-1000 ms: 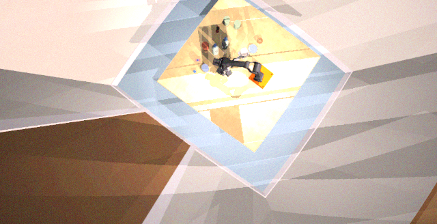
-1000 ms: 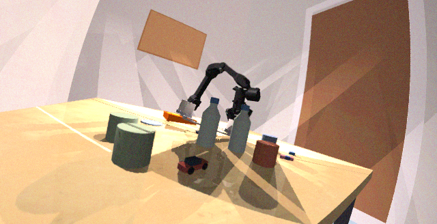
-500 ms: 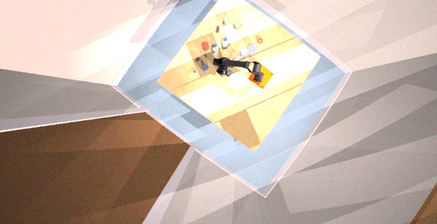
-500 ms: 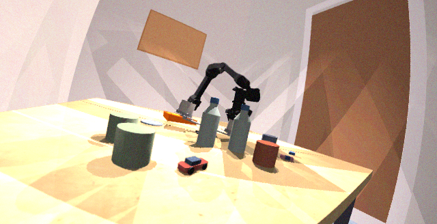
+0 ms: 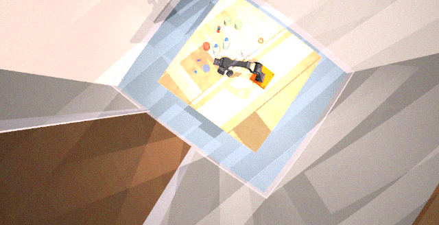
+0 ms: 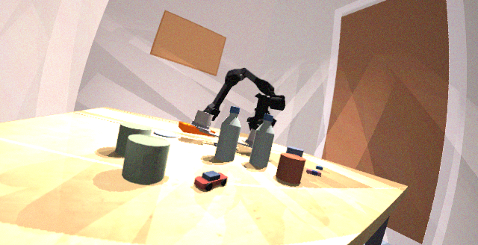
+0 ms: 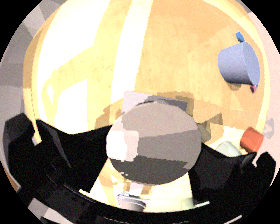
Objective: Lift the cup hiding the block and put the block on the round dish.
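1. Cup first: from the top view it is a small pale shape under the dark gripper, near the middle of the yellow table. You will find a lavender cup-like container just to its left, with one tiny blue piece and one tiny reddish-purple piece beyond. The second cup and the balance cannot be told apart here, as the arm covers them.

2. Exterior view: the arm arches over from its orange base and reaches down behind two grey bottles, so the grasp is hidden. In front stand two green cylinders, a red toy car and a brown-red cylinder. None of them blocks the way to the dish, as far as can be judged.

3. Wrist view: the cup's round grey top fills the centre, and the fingers are clamped on its sides — a wide grip. A bluish object sits upper right; a red one lower right.

4. Risks for you: a tilted or sideways lift could rock the balance and shift the other cup, ending the attempt. Carrying this cup toward the dish would break the rule — set it well apart.
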{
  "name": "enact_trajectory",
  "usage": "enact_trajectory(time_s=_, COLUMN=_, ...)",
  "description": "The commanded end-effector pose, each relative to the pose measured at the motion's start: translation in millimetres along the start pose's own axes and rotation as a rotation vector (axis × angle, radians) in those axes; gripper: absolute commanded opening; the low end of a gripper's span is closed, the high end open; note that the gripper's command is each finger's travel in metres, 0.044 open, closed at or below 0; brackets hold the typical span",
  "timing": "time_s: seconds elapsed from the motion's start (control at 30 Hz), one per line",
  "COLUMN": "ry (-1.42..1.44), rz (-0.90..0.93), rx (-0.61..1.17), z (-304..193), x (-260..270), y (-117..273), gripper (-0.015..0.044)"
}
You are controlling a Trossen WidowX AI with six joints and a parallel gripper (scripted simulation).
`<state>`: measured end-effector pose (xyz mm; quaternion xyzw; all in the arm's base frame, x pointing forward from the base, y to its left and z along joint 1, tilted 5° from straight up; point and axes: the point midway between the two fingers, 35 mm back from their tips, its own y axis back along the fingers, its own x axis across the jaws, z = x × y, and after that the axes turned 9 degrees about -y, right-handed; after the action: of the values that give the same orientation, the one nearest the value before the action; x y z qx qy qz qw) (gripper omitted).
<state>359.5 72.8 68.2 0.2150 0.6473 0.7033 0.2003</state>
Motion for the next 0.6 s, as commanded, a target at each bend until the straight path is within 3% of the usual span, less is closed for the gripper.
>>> enact_trajectory(time_s=0.0, ry=-0.001, rz=-0.002, rx=-0.002, z=2, x=-2, y=7, gripper=0.0)
enact_trajectory(time_s=0.57, ry=-0.001, rz=-0.003, rx=-0.003, z=4, x=-4, y=29, gripper=0.0)
